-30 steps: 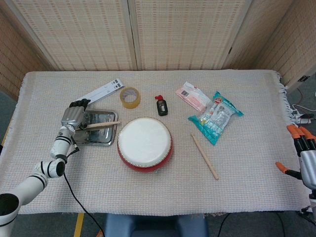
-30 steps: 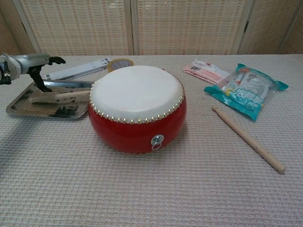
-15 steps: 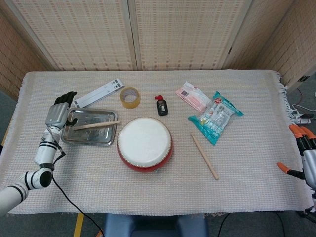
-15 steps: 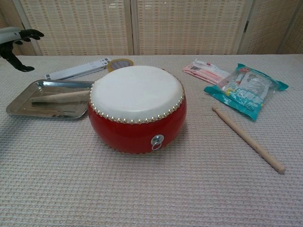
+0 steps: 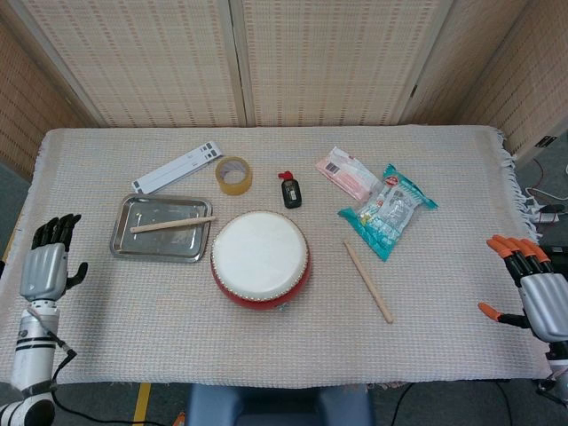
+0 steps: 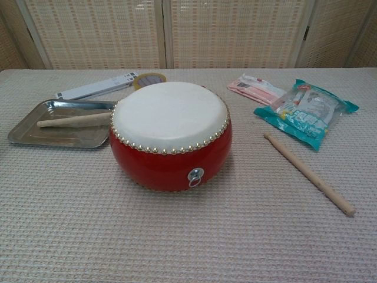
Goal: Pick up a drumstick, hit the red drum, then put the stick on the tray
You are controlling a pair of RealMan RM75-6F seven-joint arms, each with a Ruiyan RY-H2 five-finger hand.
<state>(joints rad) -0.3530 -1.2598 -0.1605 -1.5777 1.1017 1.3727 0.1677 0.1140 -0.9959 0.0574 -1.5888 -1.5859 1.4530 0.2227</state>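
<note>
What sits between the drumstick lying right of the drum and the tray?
The red drum does. That drumstick lies on the cloth to its right and the tray is on its left, already holding another drumstick. Both hands sit at the table edges, holding nothing.

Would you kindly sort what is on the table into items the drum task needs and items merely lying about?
Task items: red drum, drumstick on the tray, tray, spare drumstick.

Lying about: tape roll, white strip, small black bottle, pink packet, teal packet.
</note>
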